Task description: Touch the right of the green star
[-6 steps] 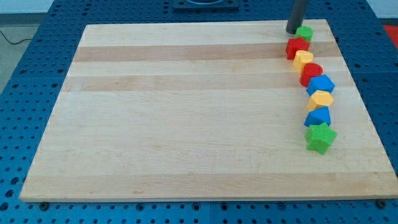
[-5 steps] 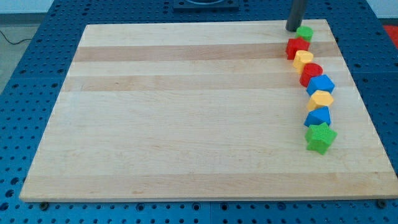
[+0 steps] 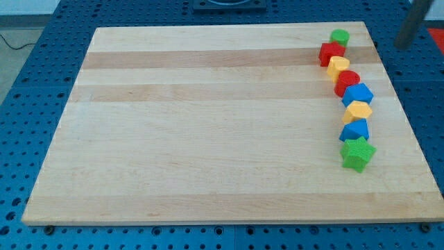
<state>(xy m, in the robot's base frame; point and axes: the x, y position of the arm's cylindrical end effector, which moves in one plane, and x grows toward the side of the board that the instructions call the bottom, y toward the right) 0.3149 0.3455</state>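
The green star [image 3: 358, 153] lies near the right edge of the wooden board [image 3: 208, 125], at the bottom end of a curved chain of blocks. My tip [image 3: 403, 44] is blurred at the view's top right, off the board's right edge, well above and to the right of the star. It touches no block.
Above the star the chain runs upward: a blue block [image 3: 354, 130], a yellow block [image 3: 358, 110], a blue block [image 3: 358, 94], a red cylinder [image 3: 347, 80], a yellow block [image 3: 338, 66], a red block [image 3: 330, 53] and a green cylinder [image 3: 339, 37]. Blue perforated table [image 3: 21, 104] surrounds the board.
My tip has moved quickly from beside the left of the green cylinder to the view's right, past the board's right edge. No block has moved.
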